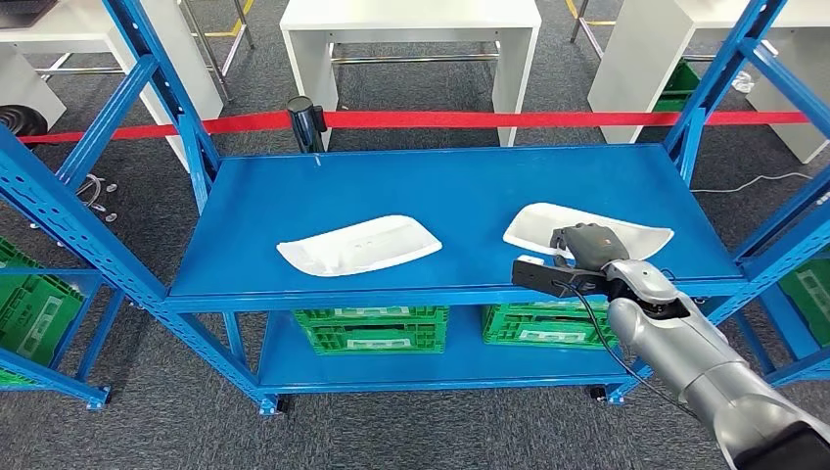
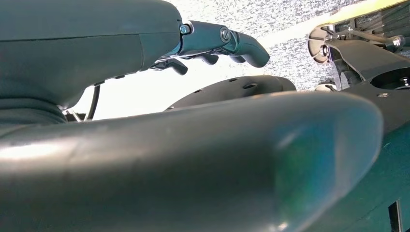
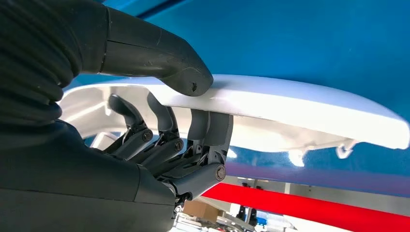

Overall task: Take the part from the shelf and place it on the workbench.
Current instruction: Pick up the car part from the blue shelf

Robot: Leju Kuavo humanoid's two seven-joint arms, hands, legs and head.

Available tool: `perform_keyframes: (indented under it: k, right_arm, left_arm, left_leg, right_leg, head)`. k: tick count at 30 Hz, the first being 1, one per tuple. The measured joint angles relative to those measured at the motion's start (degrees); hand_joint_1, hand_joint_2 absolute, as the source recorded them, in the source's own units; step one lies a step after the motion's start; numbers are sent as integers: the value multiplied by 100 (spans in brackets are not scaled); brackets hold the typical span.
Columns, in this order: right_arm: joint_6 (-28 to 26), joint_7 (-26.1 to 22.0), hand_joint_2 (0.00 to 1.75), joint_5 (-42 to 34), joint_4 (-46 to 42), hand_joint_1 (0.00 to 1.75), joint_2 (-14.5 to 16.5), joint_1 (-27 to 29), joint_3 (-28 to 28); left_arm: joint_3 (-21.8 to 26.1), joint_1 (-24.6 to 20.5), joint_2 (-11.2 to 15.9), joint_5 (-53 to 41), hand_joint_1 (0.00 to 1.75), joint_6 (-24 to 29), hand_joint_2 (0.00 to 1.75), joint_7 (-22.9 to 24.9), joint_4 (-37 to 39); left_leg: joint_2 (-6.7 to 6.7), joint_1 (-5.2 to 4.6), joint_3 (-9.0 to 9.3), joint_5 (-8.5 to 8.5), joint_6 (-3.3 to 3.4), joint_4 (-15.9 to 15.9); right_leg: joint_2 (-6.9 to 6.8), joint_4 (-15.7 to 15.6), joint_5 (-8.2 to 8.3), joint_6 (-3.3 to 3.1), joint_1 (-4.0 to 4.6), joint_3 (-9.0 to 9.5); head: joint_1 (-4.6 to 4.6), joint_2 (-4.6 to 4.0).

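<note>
Two white moulded parts lie on the blue shelf: one left of centre and one at the right. My right hand rests over the near edge of the right part. In the right wrist view that part is pinched at its rim: the thumb presses on one face and the fingers curl against the other. The part still lies low over the shelf. My left hand hangs with its fingers loosely extended and holds nothing.
Blue uprights and slanted braces frame the shelf on both sides. Green crates stand on the lower level. A red barrier tape on a black post runs behind, with white tables beyond.
</note>
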Motion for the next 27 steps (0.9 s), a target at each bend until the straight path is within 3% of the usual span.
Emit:
perform_keyframes:
  k: [5,9,20,27]
  right_arm:
    - [-78,-70,175,16,254,175,115,-44,-66]
    - [-126,-111,175,38,365,175,137,-44,-104]
    - [-325,-215,175,-49,408,175,157,10,-356]
    - [-583,-430,175,-552,-233,175,26,205,-952]
  left_arm:
    - [0,14,-1,3,0,0,0,-20,0]
    - [1,21,-4,63,0,0,175,-20,-3]
    - [132,28,-19,397,0,0,175,-161,-4]
    - [131,39,-17,350,0,0,175,-79,-2]
  left_leg:
    - [-1,0,11,-1,0,0]
    - [10,0,26,-7,2,1]
    - [7,0,41,-8,5,1]
    - [3,-4,36,-10,8,3]
  right_leg:
    - [-2,-5,-3,2,0,14]
    - [4,-11,-6,7,0,28]
    - [3,-22,-7,12,0,52]
    - [4,-23,-7,13,-5,47]
  head:
    - [0,0]
    - [0,-1]
    - [0,0]
    - [0,0]
